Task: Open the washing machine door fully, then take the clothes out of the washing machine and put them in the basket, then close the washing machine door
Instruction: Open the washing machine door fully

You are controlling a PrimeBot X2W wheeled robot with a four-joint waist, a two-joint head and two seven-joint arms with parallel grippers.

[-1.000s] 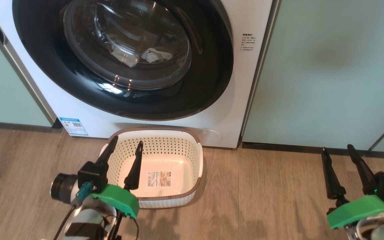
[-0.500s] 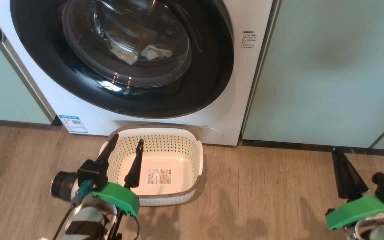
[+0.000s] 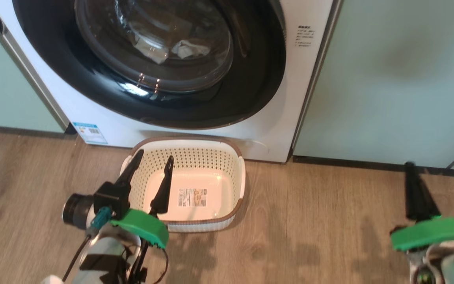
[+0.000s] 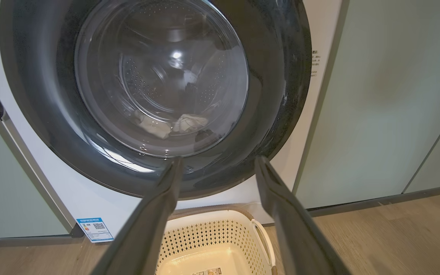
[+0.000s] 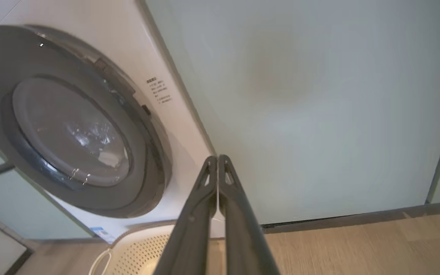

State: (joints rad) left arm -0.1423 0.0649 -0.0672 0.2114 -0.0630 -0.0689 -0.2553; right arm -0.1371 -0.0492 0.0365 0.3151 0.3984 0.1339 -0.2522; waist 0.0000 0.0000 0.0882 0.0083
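**Door closed, clothes behind the glass**

The large round door, a glossy black ring around bulging clear glass (image 3: 154, 43), lies closed on the white front-loading washing machine (image 3: 274, 130). Pale crumpled clothes (image 3: 189, 49) show through it, low in the drum. A small blue label with a QR code (image 3: 90, 133) sits low on the machine's front; the block of small print (image 3: 304, 36) higher up is too small to read. The cream perforated plastic basket with a brown rim (image 3: 187, 141) stands on the wooden floor (image 3: 309, 221) just before the machine, with a printed sticker (image 3: 192, 197) on its bottom. The left gripper (image 3: 154, 155) hovers over the basket's left side with its fingers apart. The right gripper (image 3: 409, 165) points at the pale green cabinet panel (image 3: 400, 79), its fingers pressed together on nothing.
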